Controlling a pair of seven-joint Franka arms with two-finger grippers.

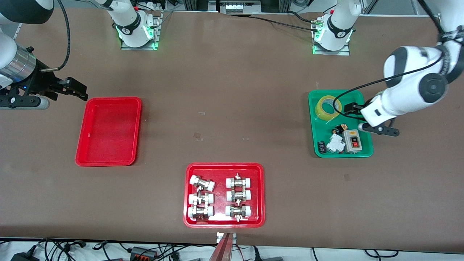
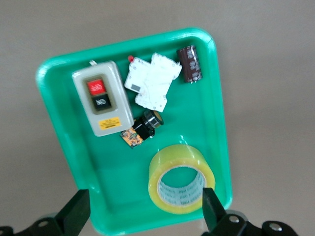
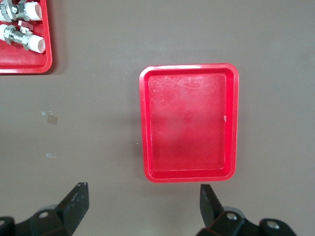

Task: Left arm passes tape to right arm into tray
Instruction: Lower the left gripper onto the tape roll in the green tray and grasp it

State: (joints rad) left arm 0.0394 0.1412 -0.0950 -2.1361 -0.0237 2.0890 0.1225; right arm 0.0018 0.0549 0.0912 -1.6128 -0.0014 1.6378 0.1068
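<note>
Right gripper point(image 1: 72, 88) hangs over the tabletop point(image 1: 224, 108) just off the plain red tray's point(image 1: 108, 131) corner at the right arm's end, fingers spread wide, nothing between them. Right arm point(image 1: 14, 65) waits there. The tray sits bare inside.

Mid-table, nearer the front camera, a second red tray point(image 1: 224, 195) carries six metal fittings with white caps point(image 1: 220, 197), in two columns of three.

Toward the left arm's end, green tray point(image 1: 340, 124) holds the tape point(image 1: 328, 107), lying flat in the corner farthest from the front camera, core hole up. Nearer the camera in the same tray: small circuit part with black cylinder point(image 1: 340, 128), grey switch box point(image 1: 352, 140) with red and black buttons, white breaker point(image 1: 335, 144), dark capacitor point(image 1: 321, 146).

Left gripper point(image 1: 353, 115) hovers over the green tray beside the tape, fingers wide apart, empty; one fingertip point(image 2: 210, 204) overlaps the roll's edge in the left wrist view, contact unclear. Left arm point(image 1: 409, 90) reaches in from the table's edge.
</note>
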